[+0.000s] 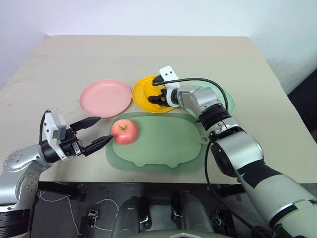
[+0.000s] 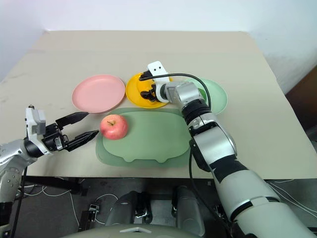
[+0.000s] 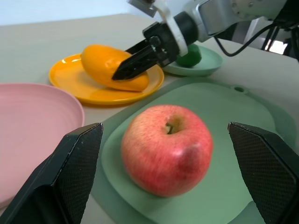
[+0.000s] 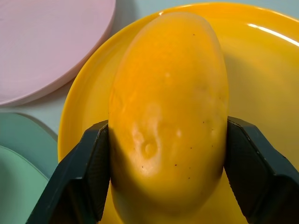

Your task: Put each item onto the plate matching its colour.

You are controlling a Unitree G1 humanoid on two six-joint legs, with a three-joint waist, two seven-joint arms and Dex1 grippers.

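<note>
Currently, head views: the apple (image 1: 124,132) sits on the near-left part of the pale green tray (image 1: 163,144), which serves as landmark. Behind the tray stand the pink plate (image 1: 105,97), the yellow plate (image 1: 142,93) and the mint plate (image 2: 218,94). The left tool (image 1: 95,132) hovers just left of the tray, jaws wide, empty, level with the apple.

Left wrist view: the apple lies between that tool's spread fingers (image 3: 70,172), untouched. Beyond the tray, the mango (image 3: 105,65) rests on the yellow plate and the lime (image 3: 190,56) on the mint plate.

Right wrist view: the right tool (image 4: 168,163) flanks the mango, pads against or just off its sides; whether it grips cannot be told.

Risk: if the right tool withdraws while its pads drag, the mango may roll off its plate. A round apple may squirt from an off-centre pinch.
</note>
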